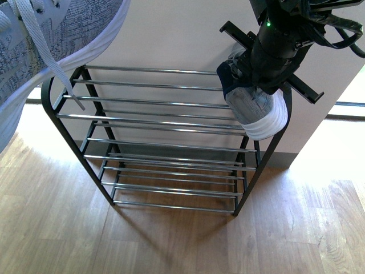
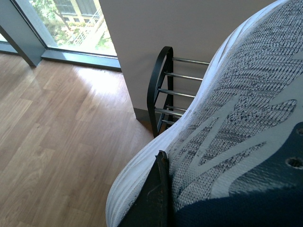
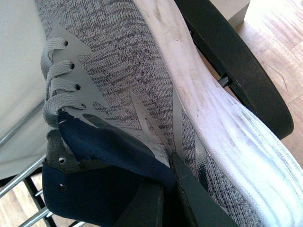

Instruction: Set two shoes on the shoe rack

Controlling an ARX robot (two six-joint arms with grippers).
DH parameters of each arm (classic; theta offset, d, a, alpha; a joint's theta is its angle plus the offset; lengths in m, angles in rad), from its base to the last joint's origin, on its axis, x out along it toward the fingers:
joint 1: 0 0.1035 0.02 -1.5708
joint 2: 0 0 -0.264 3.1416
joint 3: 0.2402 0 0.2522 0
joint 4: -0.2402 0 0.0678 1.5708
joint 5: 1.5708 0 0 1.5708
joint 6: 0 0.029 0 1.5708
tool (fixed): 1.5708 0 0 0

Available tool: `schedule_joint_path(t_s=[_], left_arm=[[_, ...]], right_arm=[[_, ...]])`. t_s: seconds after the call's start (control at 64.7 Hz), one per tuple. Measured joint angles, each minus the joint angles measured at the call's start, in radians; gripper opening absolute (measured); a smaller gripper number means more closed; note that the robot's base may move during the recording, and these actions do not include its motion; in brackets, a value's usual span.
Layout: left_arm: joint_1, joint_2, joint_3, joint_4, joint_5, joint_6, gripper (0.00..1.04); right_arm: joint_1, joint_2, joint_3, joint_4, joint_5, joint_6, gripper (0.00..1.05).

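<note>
The shoe rack (image 1: 159, 119) stands on the wooden floor (image 1: 57, 228) with its back to a pale wall (image 1: 171, 34), and none of its chrome rods carries a shoe. Both shoes are in the air. The front view shows the near shoe (image 1: 63, 28) filling the upper left corner, above and ahead of the rack's left end, with a lace hanging down over the top left corner of the frame. The far shoe (image 1: 256, 108) hangs heel-down from the right arm at the right end of the top tier, overlapping the arched end. That view hides both grips, which only the wrist views show. In the right wrist view the right tool (image 3: 171, 189) is closed narrow on the far shoe's navy collar, one finger on each side. The white sole runs close along the black arch, though whether they touch cannot be told. The same view shows the grey laces and eyelets, which are turned away from the front camera. In the left wrist view the left tool (image 2: 161, 189) shows a single dark finger pressed against the knit side of the near shoe beside its navy collar. The other finger is hidden, but the shoe is carried clear of the floor, so the tool holds it. Only this view shows the rack's left arch from the side and a window (image 2: 71, 19) beyond the wall's corner.
</note>
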Motion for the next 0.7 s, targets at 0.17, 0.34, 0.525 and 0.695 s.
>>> schedule_joint_path(t_s=[0.17, 0.34, 0.525, 0.695], left_arm=[[0.0, 0.0, 0.0, 0.0, 0.0, 0.0, 0.02], [0.0, 0.0, 0.0, 0.0, 0.0, 0.0, 0.02], [0.0, 0.0, 0.0, 0.0, 0.0, 0.0, 0.02], [0.0, 0.0, 0.0, 0.0, 0.0, 0.0, 0.02]], right_arm=[[-0.004, -0.009, -0.003, 0.009, -0.072, 0.031, 0.01], [0.006, -0.048, -0.026, 0.022, -0.123, 0.07, 0.01], [0.019, -0.071, -0.074, 0.035, -0.146, 0.114, 0.01], [0.019, -0.069, -0.089, 0.047, -0.095, 0.071, 0.01]])
